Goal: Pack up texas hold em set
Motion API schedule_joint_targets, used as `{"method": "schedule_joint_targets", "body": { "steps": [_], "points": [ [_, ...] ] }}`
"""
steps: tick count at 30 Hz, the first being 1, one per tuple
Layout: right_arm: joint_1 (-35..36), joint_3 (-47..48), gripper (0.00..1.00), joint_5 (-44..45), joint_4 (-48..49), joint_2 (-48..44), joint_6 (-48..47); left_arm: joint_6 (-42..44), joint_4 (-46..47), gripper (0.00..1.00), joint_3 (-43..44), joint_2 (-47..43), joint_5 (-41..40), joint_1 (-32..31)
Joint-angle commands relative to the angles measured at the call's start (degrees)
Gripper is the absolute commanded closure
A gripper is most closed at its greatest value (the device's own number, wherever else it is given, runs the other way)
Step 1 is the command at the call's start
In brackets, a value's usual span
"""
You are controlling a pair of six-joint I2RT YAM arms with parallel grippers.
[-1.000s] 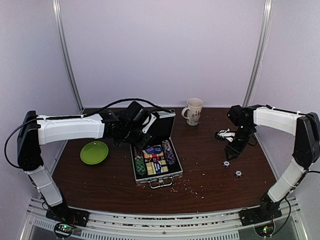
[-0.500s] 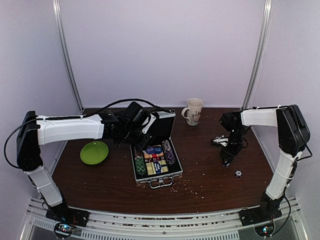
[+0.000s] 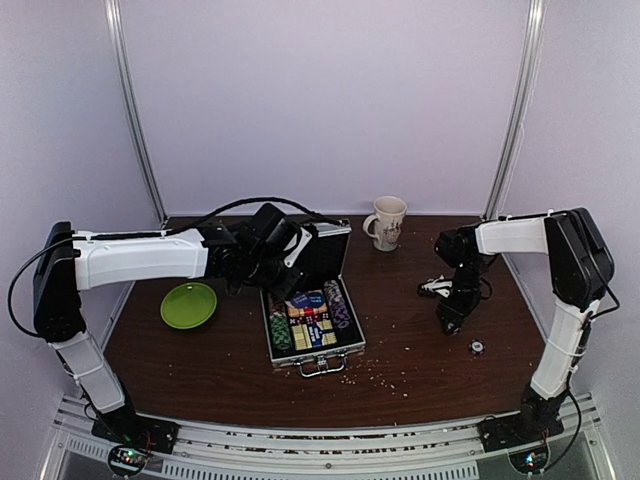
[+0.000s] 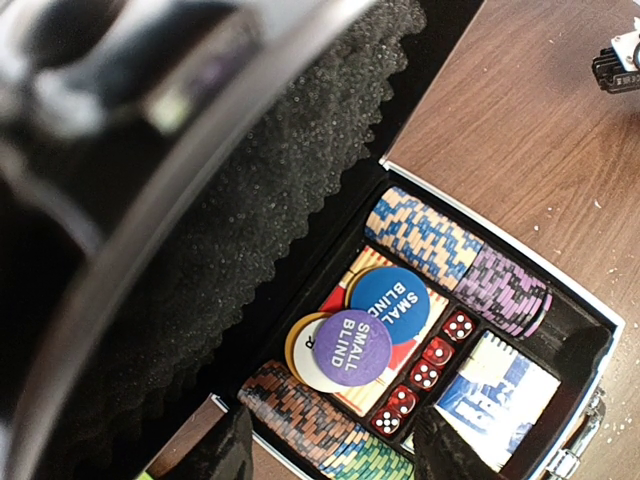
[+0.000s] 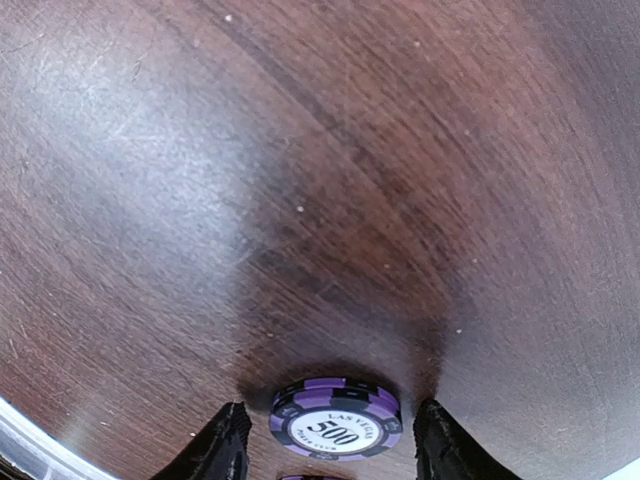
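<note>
The silver briefcase (image 3: 318,362) lies open mid-table, lid (image 3: 325,245) up. In the left wrist view its tray (image 4: 520,255) holds rows of coloured chips (image 4: 440,245), a purple (image 4: 353,347) and a blue (image 4: 392,303) "SMALL BLIND" button, red dice (image 4: 430,370) and the deck box (image 4: 495,390). My left gripper (image 3: 283,283) hovers open and empty over the tray (image 4: 335,455). My right gripper (image 3: 449,322) is down at the table, open, its fingers either side of a purple 500 chip (image 5: 336,420) without touching it. Another loose chip (image 3: 477,347) lies to its right.
A beige patterned mug (image 3: 387,222) stands at the back, right of the case lid. A green plate (image 3: 188,305) lies left of the case. Pale crumbs are scattered on the brown table (image 3: 420,375) in front of the case.
My right arm has swung left and lowered onto the nearer loose chip, which the gripper now covers in the top view. The left arm has not moved.
</note>
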Motion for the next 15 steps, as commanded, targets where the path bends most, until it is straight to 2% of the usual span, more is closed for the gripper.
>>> {"method": "schedule_joint_targets", "body": {
  "steps": [1, 6, 11, 15],
  "points": [
    [0.88, 0.07, 0.44, 1.77, 0.04, 0.59, 1.58, -0.8, -0.28, 0.43, -0.82, -0.61, -0.76, 0.26],
    [1.53, -1.41, 0.5, 4.07, 0.83, 0.24, 2.54, -0.86, -0.28, 0.43, -1.01, -0.8, -1.15, 0.26],
    [2.88, -3.93, 0.51, 7.97, 2.18, -0.93, 2.88, -0.86, -0.4, 0.43, -1.02, -0.79, -1.44, 0.26],
    [3.3, -4.82, 0.62, 8.8, 2.51, -1.57, 2.62, -0.88, -0.61, 0.43, -1.11, -0.92, -1.91, 0.26]
  ]
}}
